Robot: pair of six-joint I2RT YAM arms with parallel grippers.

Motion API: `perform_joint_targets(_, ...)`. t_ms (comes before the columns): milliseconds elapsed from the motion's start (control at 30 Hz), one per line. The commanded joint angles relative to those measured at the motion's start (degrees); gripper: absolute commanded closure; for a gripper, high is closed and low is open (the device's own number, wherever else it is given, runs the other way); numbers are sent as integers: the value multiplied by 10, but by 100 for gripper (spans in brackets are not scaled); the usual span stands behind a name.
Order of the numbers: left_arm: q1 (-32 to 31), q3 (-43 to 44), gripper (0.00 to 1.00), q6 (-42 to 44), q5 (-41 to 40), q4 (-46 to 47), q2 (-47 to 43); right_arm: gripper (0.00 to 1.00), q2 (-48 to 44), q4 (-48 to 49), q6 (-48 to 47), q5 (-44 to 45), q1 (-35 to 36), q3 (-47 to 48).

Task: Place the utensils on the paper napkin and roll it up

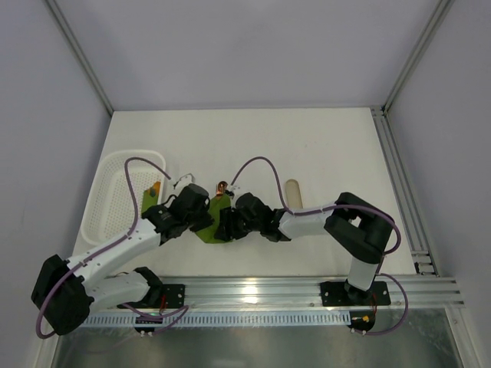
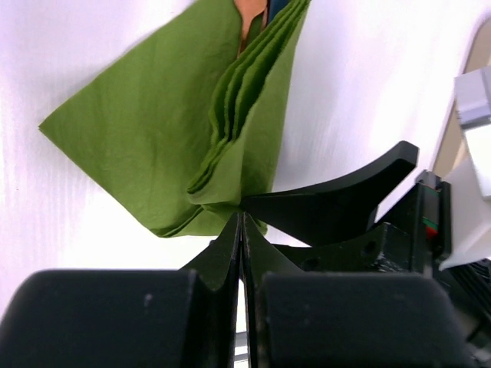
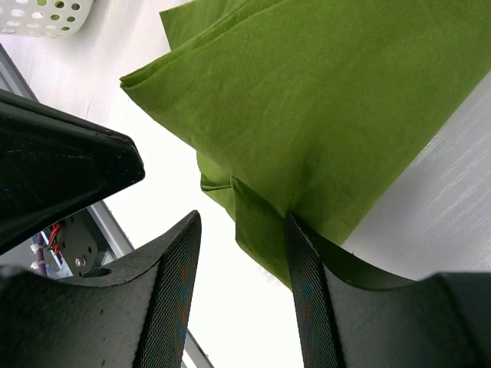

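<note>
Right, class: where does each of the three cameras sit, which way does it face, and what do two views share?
Top external: above and behind the robot, facing down on the white table; left arm and right arm show.
Left wrist: on the left arm, facing along its shut left end effector to the olive-green paper napkin.
Right wrist: on the right arm, facing past its open right end effector to that napkin.
Shared: both wrist views show the napkin.

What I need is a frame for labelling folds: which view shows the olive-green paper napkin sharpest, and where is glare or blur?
Left wrist: thin olive-green paper napkin sharp, stacked layers distinct, white tabletop nearly washed out. Right wrist: napkin's fibre texture crisp, no glare. Top external: even light, but napkin small and partly hidden.
</note>
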Motion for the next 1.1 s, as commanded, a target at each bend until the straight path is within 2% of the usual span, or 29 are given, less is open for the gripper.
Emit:
perform_joint_targets(0, -1, -3, 100, -11, 10, 48, -13, 49, -14, 29, 3, 4, 1, -5)
perform_joint_targets(367, 27, 1, 100, 8, 30, 108, 103, 49, -36, 24, -5, 10, 1, -11)
perform_joint_targets(700, 35, -19, 100, 16, 5, 119, 107, 48, -84, 20, 8, -1, 1, -45)
perform_joint_targets(967, 41, -20, 100, 22, 4, 120, 118, 50, -71, 49, 13, -48, 1, -45)
perform_joint_targets(1067, 41, -21, 100, 26, -1, 118, 115, 53, -57, 61, 21, -57, 1, -43)
